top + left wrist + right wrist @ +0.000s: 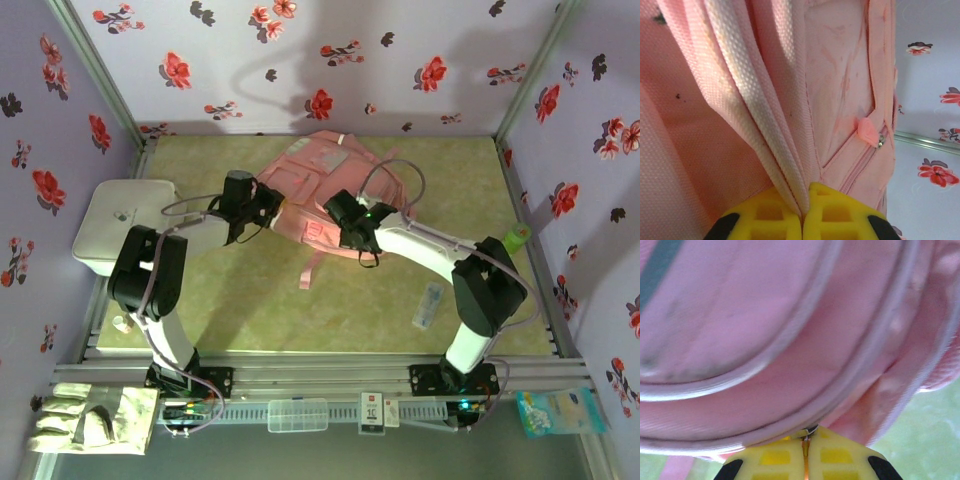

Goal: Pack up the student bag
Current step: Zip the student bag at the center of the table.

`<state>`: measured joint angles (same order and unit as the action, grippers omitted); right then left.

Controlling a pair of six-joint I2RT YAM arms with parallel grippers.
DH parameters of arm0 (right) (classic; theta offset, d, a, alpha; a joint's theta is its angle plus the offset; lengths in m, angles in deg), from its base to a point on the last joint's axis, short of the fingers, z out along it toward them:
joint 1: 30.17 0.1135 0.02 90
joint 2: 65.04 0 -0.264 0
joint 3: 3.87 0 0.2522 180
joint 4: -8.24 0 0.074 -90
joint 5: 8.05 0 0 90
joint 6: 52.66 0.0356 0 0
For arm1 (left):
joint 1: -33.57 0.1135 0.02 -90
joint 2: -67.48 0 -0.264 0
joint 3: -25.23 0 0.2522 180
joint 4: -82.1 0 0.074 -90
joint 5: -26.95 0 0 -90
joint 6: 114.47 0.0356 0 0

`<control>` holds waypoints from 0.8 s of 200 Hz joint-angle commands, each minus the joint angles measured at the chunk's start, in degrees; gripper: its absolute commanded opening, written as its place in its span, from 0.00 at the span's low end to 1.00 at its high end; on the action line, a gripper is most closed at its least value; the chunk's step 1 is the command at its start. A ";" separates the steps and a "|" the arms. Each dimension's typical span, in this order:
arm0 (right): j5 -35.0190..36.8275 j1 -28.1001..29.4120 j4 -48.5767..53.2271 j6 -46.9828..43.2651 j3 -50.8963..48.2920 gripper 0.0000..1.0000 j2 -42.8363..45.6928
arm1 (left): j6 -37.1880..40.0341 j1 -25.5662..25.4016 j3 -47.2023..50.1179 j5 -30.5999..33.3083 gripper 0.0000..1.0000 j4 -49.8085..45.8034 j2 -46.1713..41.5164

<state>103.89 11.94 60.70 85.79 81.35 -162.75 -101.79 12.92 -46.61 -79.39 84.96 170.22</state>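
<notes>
Tension counts: with my left end effector (802, 212) clamped on a nine-o'clock fold of the large soft pink fabric backpack (322, 170) and my right end effector (806, 442) clamped on its five-o'clock seam, I'd spread slowly.

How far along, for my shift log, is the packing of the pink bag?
Done: nothing visibly packed. In hand: left gripper pinches a fold of the student bag, right gripper is shut at its piped edge. Remaining: probably opening it and loading; a packet lies on the mat.

arms (425, 245): white links, black joints | jaws: yellow, black corners
</notes>
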 commanded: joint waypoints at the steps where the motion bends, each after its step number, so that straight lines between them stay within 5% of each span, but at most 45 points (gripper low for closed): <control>1: 6.42 -1.97 5.18 -1.24 -1.37 0.07 2.82 | 4.23 2.58 -2.53 1.72 0.00 -1.98 1.81; 59: 0.01 -4.22 -3.56 -11.90 -2.26 0.02 3.13 | 15.19 5.12 -10.04 -1.29 0.00 -9.28 5.55; 112: -18.93 -1.94 -13.32 -19.36 6.22 0.00 -4.58 | 23.35 7.72 -6.57 -1.74 0.49 -13.18 -1.90; 160: -25.55 1.90 -15.80 -20.03 18.42 0.00 -14.43 | 24.39 8.12 0.60 -3.48 0.59 -14.38 -10.83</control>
<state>83.84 11.98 51.54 67.67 93.11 -173.48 -79.43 21.36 -49.67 -81.62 71.45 164.08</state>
